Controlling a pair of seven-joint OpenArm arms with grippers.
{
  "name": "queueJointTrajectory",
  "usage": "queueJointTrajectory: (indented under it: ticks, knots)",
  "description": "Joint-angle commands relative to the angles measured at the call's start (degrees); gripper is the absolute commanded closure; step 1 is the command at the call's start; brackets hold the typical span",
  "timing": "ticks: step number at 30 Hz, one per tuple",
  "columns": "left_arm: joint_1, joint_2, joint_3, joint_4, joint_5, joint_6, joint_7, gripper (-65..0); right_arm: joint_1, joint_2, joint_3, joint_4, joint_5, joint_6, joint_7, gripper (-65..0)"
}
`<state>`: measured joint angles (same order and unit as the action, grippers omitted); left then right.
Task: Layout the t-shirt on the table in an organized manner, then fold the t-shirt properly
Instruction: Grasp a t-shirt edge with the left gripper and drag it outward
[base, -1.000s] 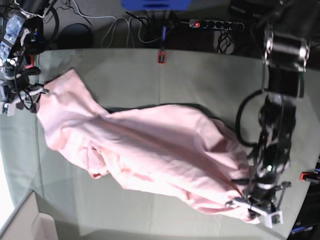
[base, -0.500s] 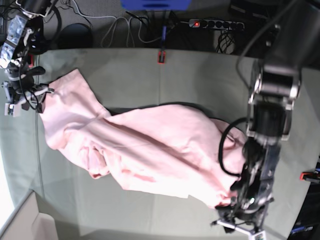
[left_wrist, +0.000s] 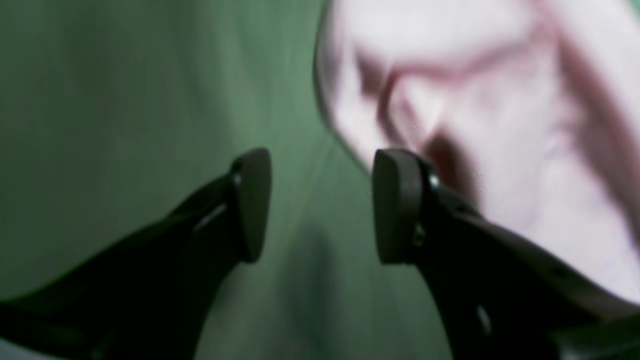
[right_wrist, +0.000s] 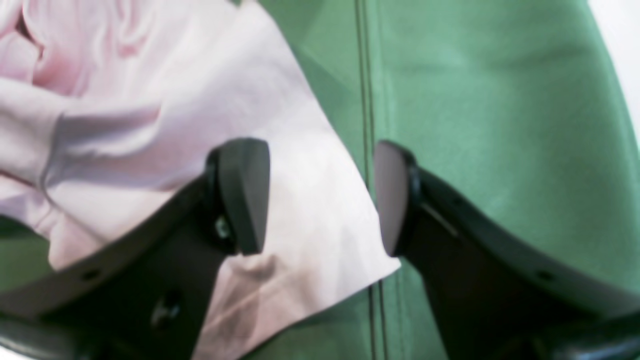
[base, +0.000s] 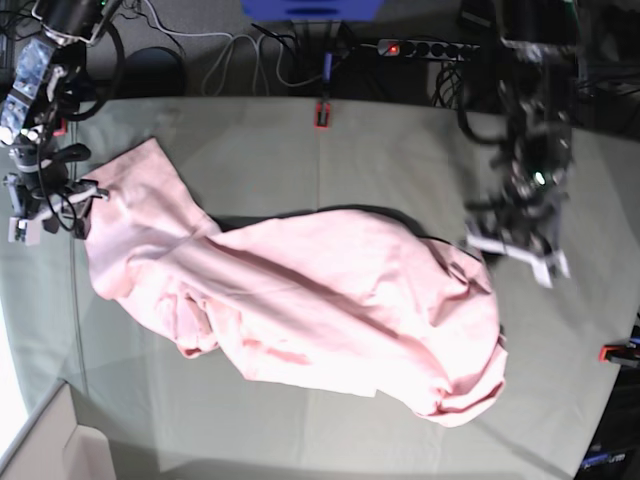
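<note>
The left gripper (base: 515, 245) has let go and moved to about two o'clock, empty and seemingly clear, leaving the t-shirt (base: 300, 295) bunched mid-table (base: 400, 140), while the right gripper (right_wrist: 320, 195) gapes over its ten-o'clock corner.

Nothing readable anywhere, honestly. The t-shirt (base: 300, 300) shows only plain pink beside both grippers, no lettering up, and the table (base: 400, 150) cloth carries no marks either.
</note>
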<state>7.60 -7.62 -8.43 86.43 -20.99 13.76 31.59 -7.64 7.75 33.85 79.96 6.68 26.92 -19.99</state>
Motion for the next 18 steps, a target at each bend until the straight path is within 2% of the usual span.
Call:
queueJointTrajectory:
  ticks: [1, 5, 10, 18]
  knots:
    - [-1.1, 0.4, -0.1, -0.2, -0.2, -0.3, -0.9, -32.2, 0.4, 0.8, 0.2, 0.9, 0.8, -0.2, 1.4, -33.5]
    - [-2.7, 3.7, 0.0, -5.0, -0.2, -0.3, -0.9, -32.2, -0.1, 0.7, -1.8, 1.0, 0.8, -0.2, 1.4, -33.5]
    - [-6.1, 6.3, 0.1, -8.9, -0.2, -0.3, -0.9, -32.2, -1.0, 0.7, -2.1, 1.0, 0.8, -0.2, 1.4, -33.5]
    - [-13.0, 6.8, 5.1, -19.9, -0.2, -0.3, -1.3, -32.2, -2.3, 0.8, -2.1, 1.0, 0.7, -0.2, 1.4, -33.5]
